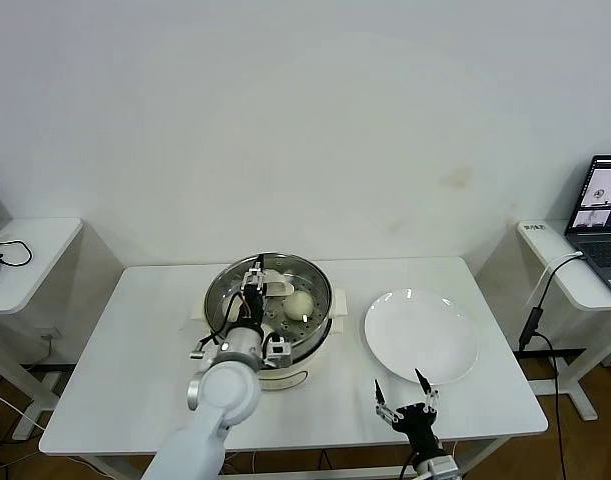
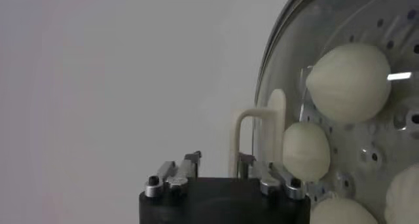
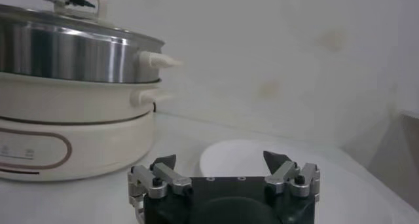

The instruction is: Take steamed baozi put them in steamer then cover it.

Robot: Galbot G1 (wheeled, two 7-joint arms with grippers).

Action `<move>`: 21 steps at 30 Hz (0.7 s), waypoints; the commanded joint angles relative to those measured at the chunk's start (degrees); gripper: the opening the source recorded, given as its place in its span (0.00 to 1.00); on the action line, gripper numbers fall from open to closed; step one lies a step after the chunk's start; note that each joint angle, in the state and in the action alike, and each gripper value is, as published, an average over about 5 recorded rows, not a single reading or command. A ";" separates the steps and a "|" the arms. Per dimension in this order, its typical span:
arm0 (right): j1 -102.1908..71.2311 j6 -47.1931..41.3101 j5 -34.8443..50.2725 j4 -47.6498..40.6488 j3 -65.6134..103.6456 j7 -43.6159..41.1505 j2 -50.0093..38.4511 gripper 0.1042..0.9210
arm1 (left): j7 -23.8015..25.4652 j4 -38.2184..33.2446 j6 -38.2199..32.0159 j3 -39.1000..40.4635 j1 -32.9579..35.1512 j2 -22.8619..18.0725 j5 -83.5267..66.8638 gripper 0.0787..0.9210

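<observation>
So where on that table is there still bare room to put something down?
Bare table lies left of the steamer and along the front edge between the arms. The white plate sits bare too. It is crowded at the steamer, where the left gripper is over the cover.

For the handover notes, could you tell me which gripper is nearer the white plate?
Right. The right gripper hovers just off the white plate's near edge; the left gripper is over the steamer.

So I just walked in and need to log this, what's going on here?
The left gripper is over the steamer, open around the handle of the glass cover, which already sits on the pot. Baozi show through the glass. The plate lies bare, and the right gripper waits open near the table's front edge.
</observation>
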 commanded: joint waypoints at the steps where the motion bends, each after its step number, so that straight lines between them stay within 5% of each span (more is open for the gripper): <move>1: -0.35 0.03 0.04 0.28 0.16 0.01 -0.17 0.88 | -1.04 -9.12 -1.10 -0.79 7.01 2.96 -1.35 0.67; 10: -1.60 0.31 0.58 1.26 0.03 -0.03 -1.28 0.88 | -7.18 -23.47 -5.23 -5.45 20.93 5.44 -11.74 0.88; 17: -2.46 0.13 2.67 2.54 -0.46 -0.29 -2.95 0.88 | -28.48 -24.41 -21.93 -17.72 33.81 6.38 -58.85 0.88; 21: -2.88 0.09 2.62 3.56 -1.00 -0.34 -3.68 0.88 | -34.03 -22.65 -25.21 -24.36 38.83 7.29 -81.28 0.88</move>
